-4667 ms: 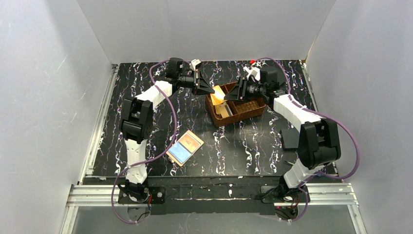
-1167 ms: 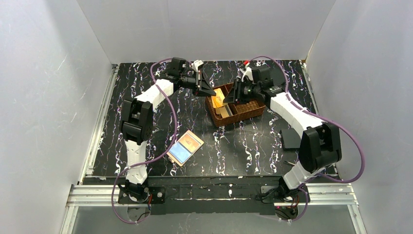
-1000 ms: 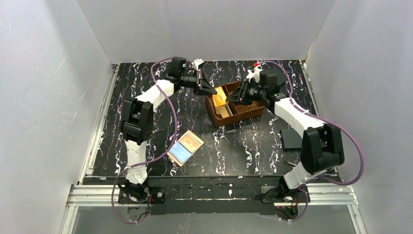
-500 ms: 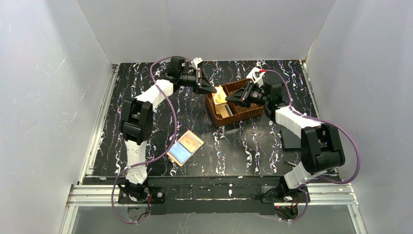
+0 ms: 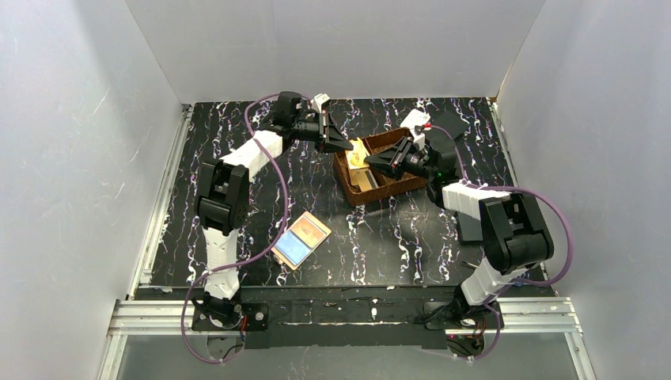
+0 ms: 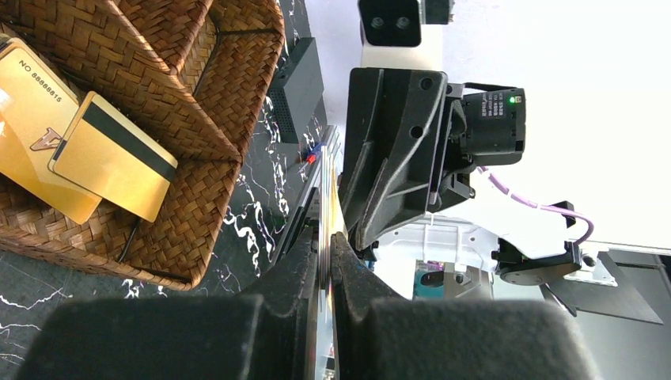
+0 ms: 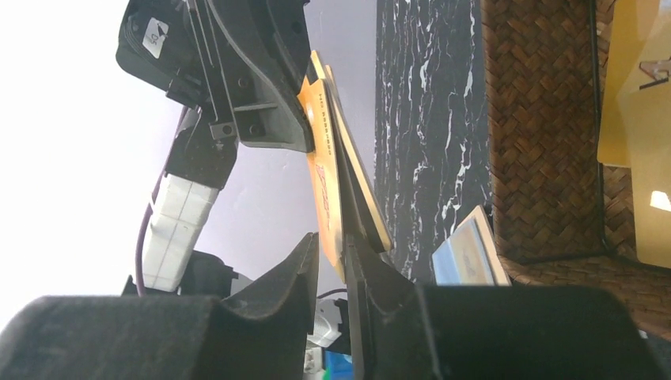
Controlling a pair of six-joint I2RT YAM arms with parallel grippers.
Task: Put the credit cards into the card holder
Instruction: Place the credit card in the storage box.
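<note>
Mostly golden, the credit cards (image 6: 111,154) include one showing a black stripe.

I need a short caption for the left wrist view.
Left fingers pinch a card edge-on; two golden cards lie in the woven basket.

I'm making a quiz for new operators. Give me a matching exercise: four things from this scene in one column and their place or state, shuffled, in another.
Things
1. card holder
2. woven basket
3. left gripper
4. black square

Places or states
A. shut on a card held on edge
B. lying open on the table, blue and orange faces up
C. flat near the table's right edge, partly hidden
D. has golden cards lying in it

Pairs: 1-B, 2-D, 3-A, 4-C
</note>
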